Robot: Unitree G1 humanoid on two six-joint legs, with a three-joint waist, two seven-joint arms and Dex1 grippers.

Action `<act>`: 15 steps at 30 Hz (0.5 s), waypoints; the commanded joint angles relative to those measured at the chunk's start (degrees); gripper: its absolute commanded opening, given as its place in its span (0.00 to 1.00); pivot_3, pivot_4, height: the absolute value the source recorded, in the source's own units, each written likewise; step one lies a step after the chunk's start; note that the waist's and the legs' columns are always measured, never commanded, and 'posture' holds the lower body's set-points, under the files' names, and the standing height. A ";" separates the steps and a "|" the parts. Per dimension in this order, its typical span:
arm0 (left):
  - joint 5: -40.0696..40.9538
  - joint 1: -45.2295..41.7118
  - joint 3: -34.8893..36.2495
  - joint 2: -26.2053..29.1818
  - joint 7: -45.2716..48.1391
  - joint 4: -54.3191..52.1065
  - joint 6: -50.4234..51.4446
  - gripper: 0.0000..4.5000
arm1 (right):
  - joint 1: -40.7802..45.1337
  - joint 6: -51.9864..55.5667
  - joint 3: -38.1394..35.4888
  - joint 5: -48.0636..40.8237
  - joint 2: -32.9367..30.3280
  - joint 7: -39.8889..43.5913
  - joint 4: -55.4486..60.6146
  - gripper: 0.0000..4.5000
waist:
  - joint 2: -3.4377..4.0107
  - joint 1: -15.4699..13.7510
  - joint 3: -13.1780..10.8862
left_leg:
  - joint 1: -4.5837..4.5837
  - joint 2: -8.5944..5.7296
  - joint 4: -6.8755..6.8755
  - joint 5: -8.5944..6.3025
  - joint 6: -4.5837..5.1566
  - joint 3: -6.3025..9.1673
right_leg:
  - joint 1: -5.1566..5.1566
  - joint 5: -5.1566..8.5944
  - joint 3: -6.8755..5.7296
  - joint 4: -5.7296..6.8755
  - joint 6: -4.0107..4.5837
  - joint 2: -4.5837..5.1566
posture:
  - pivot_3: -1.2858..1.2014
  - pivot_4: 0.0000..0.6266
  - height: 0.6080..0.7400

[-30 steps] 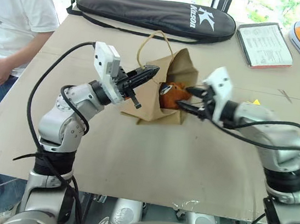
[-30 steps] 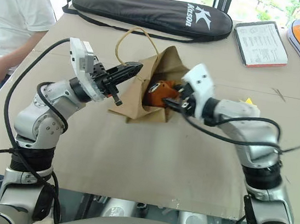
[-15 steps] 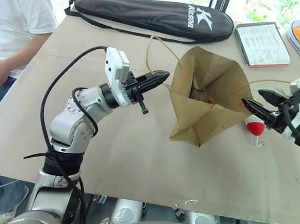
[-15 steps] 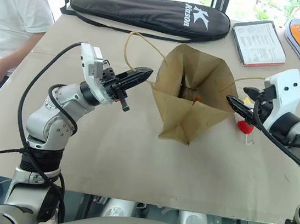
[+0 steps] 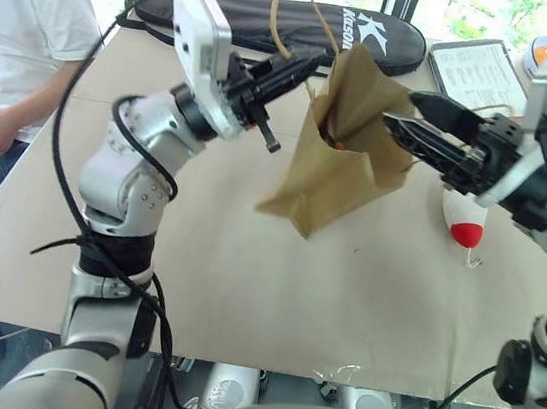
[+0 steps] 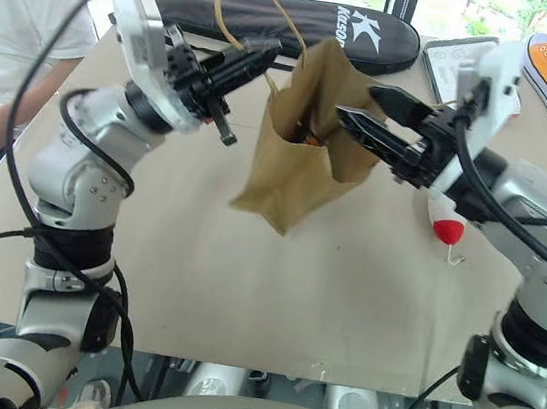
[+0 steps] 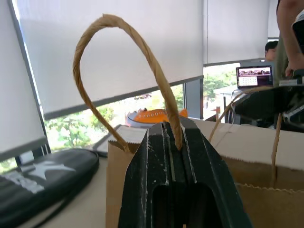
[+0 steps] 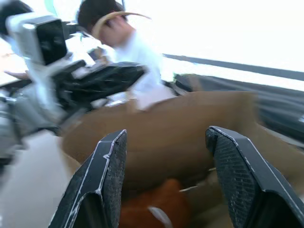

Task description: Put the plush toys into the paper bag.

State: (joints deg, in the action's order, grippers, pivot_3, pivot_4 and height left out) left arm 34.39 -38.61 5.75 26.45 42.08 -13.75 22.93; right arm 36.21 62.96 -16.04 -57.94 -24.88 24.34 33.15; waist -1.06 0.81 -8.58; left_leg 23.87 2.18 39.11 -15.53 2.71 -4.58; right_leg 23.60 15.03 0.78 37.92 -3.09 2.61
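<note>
Above the tan table (image 5: pixel 242 291), the paper bag (image 5: pixel 336 147) is being held up by one twisted loop handle (image 7: pixel 123 71), pinched in the clenched left gripper (image 5: pixel 307 65). Creased brown kraft is being shown, mouth open, with the fuzzy brown plush toy (image 8: pixel 159 209) inside. The right gripper (image 5: pixel 406 114) is being kept spread at the bag's rim, grasping nothing. Beside the bag, the smooth white-and-red plush toy (image 5: pixel 465 222) is lying on the table.
</note>
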 commanded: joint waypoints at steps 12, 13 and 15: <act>-7.44 5.68 -1.00 5.42 -1.23 -2.88 -0.59 0.00 | -0.84 -7.18 -2.67 -20.31 -0.61 -3.02 -0.32 0.99 | 0.01 -0.18 -0.01 | 0.04 -0.01 -0.01 0.00 0.00 -0.03 | 0.01 0.00 -0.03 -0.02 0.00 0.10 | 0.52 0.24 1.00; -7.62 5.95 -0.74 5.53 -1.51 -2.72 -0.50 0.00 | -1.44 -7.52 -3.39 -21.98 -1.70 -3.73 0.03 0.99 | 0.01 -0.24 -0.01 | 0.04 0.00 -0.01 0.00 0.01 -0.04 | 0.01 0.00 -0.03 -0.03 0.00 0.09 | 0.52 0.24 1.00; -7.97 6.30 -0.28 5.80 -1.76 -1.72 -0.40 0.00 | -3.55 -8.03 -6.62 -23.60 -6.05 -5.73 0.44 0.99 | 0.00 -0.19 -0.02 | 0.04 0.00 -0.01 -0.01 0.02 -0.05 | 0.01 0.00 -0.02 -0.04 0.00 0.12 | 0.52 0.24 1.00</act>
State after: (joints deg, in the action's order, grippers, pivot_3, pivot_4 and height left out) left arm 26.89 -32.11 4.02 31.73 40.81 -14.92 23.25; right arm 33.72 56.68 -18.54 -78.53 -27.66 20.50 31.30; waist -1.06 0.63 -8.60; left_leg 23.91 2.18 39.09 -15.55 2.74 -4.64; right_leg 23.61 15.02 0.77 37.89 -3.10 2.74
